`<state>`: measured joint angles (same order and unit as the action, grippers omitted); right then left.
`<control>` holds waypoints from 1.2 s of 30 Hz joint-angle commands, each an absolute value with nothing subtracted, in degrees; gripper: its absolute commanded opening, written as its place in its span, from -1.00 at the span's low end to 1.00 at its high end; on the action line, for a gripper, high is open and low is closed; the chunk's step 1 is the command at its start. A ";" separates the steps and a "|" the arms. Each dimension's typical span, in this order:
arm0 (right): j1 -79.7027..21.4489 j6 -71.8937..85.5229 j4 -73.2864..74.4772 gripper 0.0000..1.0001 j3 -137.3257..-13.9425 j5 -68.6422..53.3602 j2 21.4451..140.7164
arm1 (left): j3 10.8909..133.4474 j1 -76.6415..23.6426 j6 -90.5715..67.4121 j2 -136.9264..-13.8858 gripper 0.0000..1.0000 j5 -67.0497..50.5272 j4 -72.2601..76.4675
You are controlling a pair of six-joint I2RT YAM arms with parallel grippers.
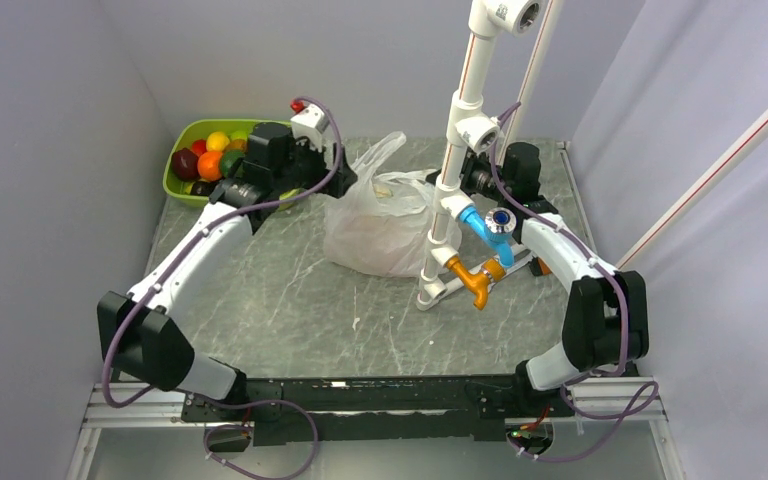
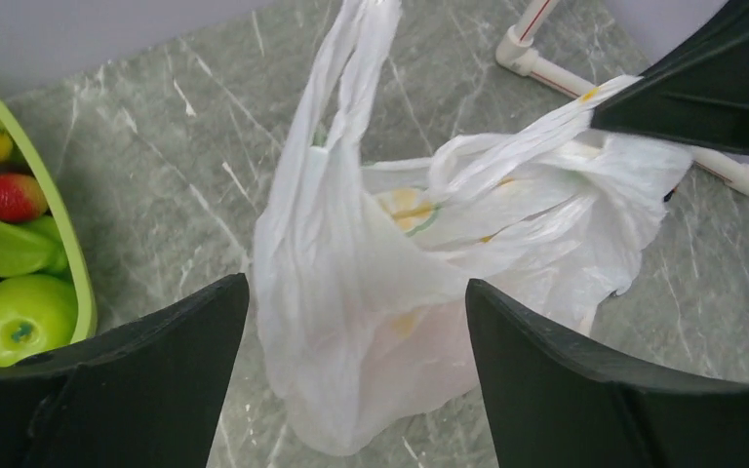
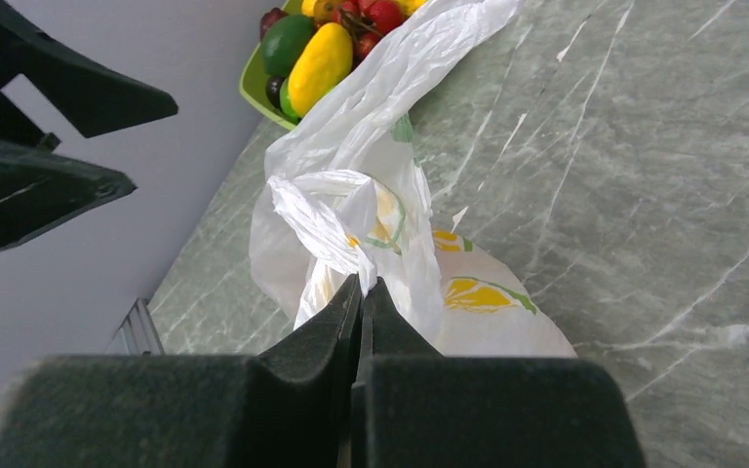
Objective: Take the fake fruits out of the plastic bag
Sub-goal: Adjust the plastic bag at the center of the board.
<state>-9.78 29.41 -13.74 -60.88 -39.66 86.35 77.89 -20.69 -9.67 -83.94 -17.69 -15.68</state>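
The left fingers (image 2: pixel 156 370) are standing wide apart, released, straddling the plastic bag (image 2: pixel 351 322) without gripping it. The right fingers (image 3: pixel 322 341) are clenching one bag handle, holding it taut. The bag is sitting on the counter (image 1: pixel 290 290) near the green tray (image 2: pixel 70 249), and a white pipe stand (image 1: pixel 442 215) is crowding its right side.
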 commanded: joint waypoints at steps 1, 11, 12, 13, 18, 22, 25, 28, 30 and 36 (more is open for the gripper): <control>-10.14 27.87 -17.46 -1.00 -59.80 -41.99 83.00 | 77.66 -24.24 -4.72 -83.13 0.80 -4.49 -13.14; -10.54 23.66 -14.05 -1.00 -57.87 -37.63 78.68 | 104.62 -30.31 -6.71 -106.37 0.97 8.28 -17.66; -10.55 23.69 -14.25 -1.00 -57.53 -37.62 78.40 | 106.47 -30.93 -6.10 -108.28 0.99 7.99 -17.38; -10.50 23.79 -14.51 -1.00 -57.19 -37.62 78.17 | 108.16 -31.46 -5.74 -110.19 0.99 7.78 -17.21; -10.55 24.38 -15.31 -1.00 -56.70 -38.12 77.98 | 113.30 -33.07 -5.33 -116.36 0.99 3.64 -16.76; -10.58 24.96 -15.97 -1.00 -56.39 -38.25 78.18 | 111.77 -33.09 -5.49 -116.49 0.99 -2.46 -15.00; -10.51 25.03 -15.30 -1.00 -56.95 -38.28 78.58 | 114.19 -33.12 -4.40 -117.79 0.78 -3.79 -16.67; -10.54 24.84 -14.55 -1.00 -56.98 -37.26 78.38 | 119.79 -33.00 -3.32 -119.97 0.19 -1.40 -22.33; -10.52 24.45 -12.69 -1.00 -57.30 -34.99 78.23 | 119.89 -32.81 -2.39 -118.15 -0.17 -0.87 -23.56; -10.43 23.55 -5.73 -0.81 -58.73 -21.82 76.86 | 107.34 -32.48 1.88 -104.08 -1.00 -0.36 -20.34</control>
